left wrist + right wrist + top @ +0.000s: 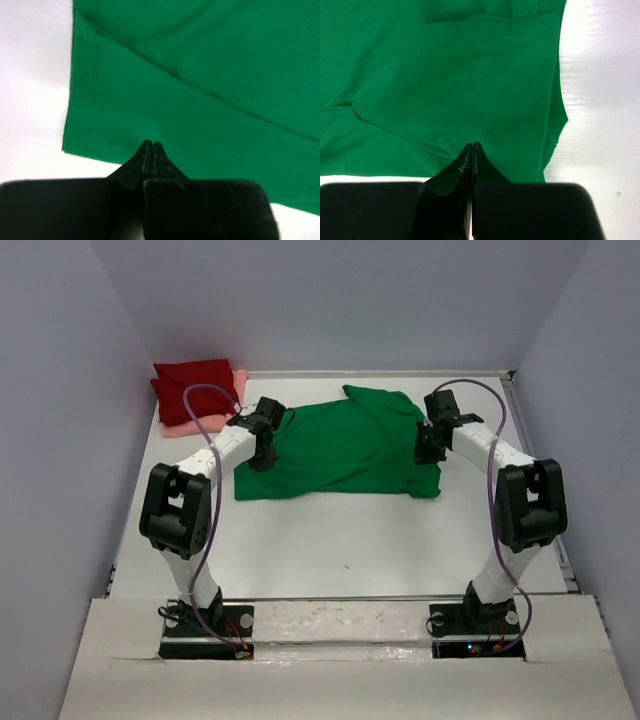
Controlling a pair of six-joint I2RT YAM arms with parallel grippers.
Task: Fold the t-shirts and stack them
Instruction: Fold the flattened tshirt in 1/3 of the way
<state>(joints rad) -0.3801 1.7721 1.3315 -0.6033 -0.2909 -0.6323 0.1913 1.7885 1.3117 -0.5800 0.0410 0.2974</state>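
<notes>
While left tool (151, 145), right tool (472, 146) are shut and empty above green t-shirt (345, 445) (flat), red t-shirt (195, 388) folded.

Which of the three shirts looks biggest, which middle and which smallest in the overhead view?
1. green shirt, spread out flat.
2. red shirt, folded, far left.
3. pink shirt: only its edges show beneath the red one, so this ranks its visible area alone.

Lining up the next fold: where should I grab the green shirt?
Pinch the green shirt at its side edges: left gripper from the left, right gripper from the right. It lies spread flat, so only the edges give a lip.
</notes>
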